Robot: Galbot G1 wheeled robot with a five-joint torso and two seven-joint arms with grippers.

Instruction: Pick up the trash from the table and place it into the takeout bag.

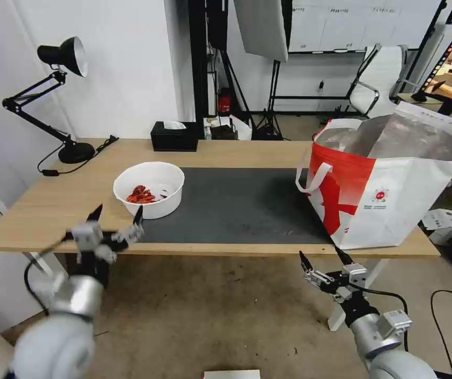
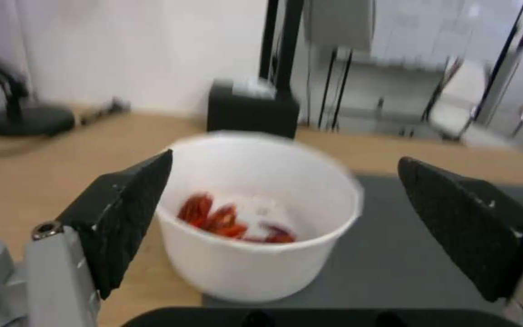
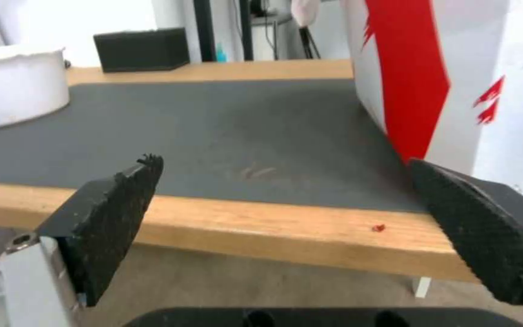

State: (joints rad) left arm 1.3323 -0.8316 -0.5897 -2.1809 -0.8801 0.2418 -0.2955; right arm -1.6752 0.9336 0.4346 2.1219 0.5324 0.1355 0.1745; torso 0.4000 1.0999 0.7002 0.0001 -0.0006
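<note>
White plastic, round, the bowl [image 1: 149, 189] has no long axis; I see it upright, mouth up, red shells [image 1: 140, 195] inside, straddling the left edge of the dark mat [image 1: 236, 205] on the table [image 1: 41, 208]. The takeout bag [image 1: 384, 184] stands open at the table's right end, well apart from the bowl, bare mat between them. Behind sit a black tissue box [image 1: 174, 136] and desk lamp [image 1: 60, 100]. My left gripper [image 1: 116, 213] hovers just before the bowl, fingers spread wide. My right gripper [image 1: 321, 258] hovers just before the table's front edge near the bag, fingers apart too.
</note>
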